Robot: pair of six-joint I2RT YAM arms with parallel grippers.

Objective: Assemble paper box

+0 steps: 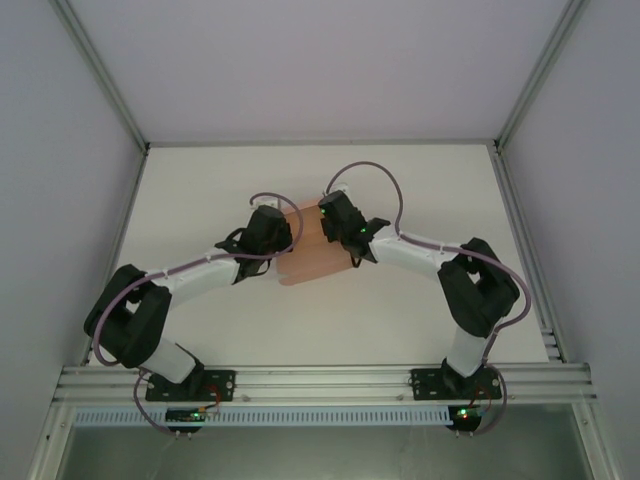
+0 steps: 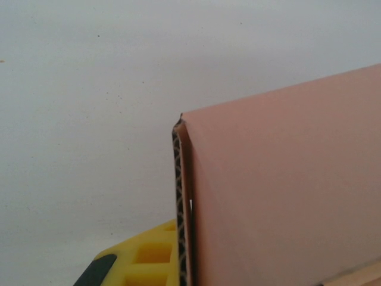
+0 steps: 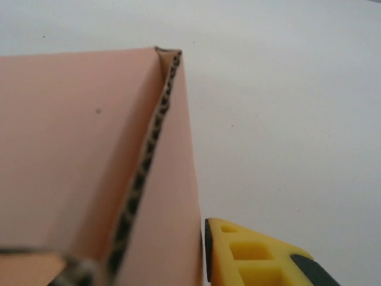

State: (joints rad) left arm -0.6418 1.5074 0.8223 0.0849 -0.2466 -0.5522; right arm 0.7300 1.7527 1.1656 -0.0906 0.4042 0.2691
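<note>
Right claw (image 1: 328,222) seemingly pinching paper box (image 1: 305,262)

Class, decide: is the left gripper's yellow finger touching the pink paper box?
Touching. The left wrist view shows the yellow finger flush against the corrugated edge of the paper box, with no gap.

I can read no text, label, brand, number or sign in any of my views. The paper box (image 1: 305,255) shows me plain salmon-pink card with nothing printed on it.
</note>
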